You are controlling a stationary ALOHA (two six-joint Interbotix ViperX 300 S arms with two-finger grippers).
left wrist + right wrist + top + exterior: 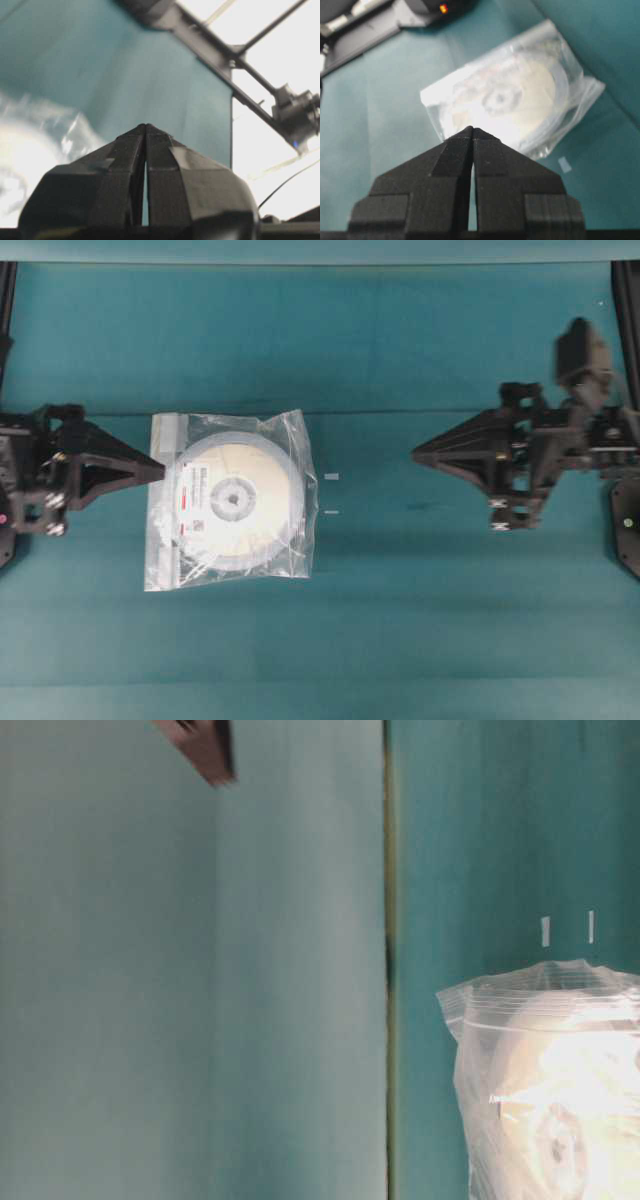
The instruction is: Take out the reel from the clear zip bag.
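On the table, one bag [232, 500] holds one reel [236, 501]; two tools [160, 468] [416, 452] clenched, empty.

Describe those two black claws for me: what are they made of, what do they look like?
Both grippers are matte black. The left gripper and right gripper each taper to a wedge-shaped point from a broader, angular frame with open gaps and black-and-white checkered marks. Up close, the fingers look flat-faced and slightly rough. What they are made of can't be told. A thin cable trails beside the left one.
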